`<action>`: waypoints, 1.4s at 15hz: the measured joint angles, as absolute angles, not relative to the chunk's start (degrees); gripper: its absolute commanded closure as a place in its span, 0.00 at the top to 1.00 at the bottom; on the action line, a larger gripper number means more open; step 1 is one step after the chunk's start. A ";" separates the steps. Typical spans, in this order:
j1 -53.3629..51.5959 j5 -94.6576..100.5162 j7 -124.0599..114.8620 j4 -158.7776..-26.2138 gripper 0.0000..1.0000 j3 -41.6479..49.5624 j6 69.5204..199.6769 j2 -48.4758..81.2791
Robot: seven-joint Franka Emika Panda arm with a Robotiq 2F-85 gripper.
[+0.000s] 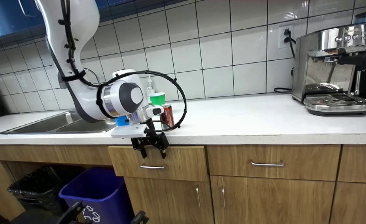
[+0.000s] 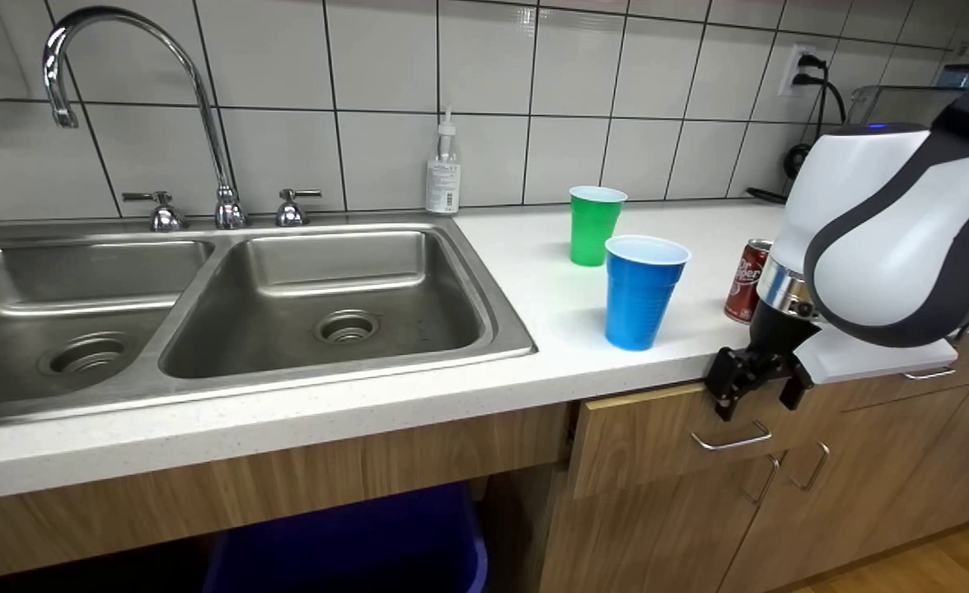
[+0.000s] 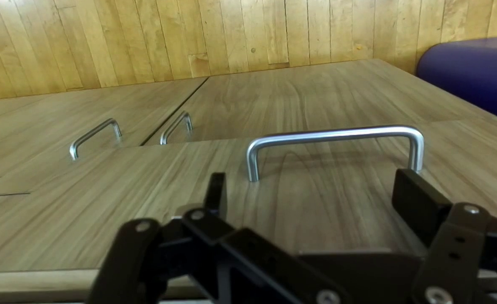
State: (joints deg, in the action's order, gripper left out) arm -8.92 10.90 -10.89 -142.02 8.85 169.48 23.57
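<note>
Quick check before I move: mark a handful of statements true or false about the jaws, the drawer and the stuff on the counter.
1. The jaws are shut. False: they stand open above the drawer handle, holding nothing.
2. The drawer is slightly open. True.
3. Both cups lie on their sides. False: the blue cup and the green cup stand upright.
4. The blue cup is nearer the sink than the soda can is. True.
5. A coffee machine stands on the counter. True.
</note>
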 measured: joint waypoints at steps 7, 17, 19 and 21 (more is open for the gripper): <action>-8.89 10.38 -10.85 -141.00 1.00 8.90 169.48 24.22; -8.85 10.25 -10.22 -150.88 1.00 9.07 173.05 21.13; -8.91 10.25 -9.88 -154.44 1.00 9.26 173.79 18.56; -9.22 10.48 -9.68 -157.84 1.00 10.02 173.83 15.07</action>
State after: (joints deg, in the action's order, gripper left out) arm -9.22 10.48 -9.68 -157.84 10.02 173.83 15.07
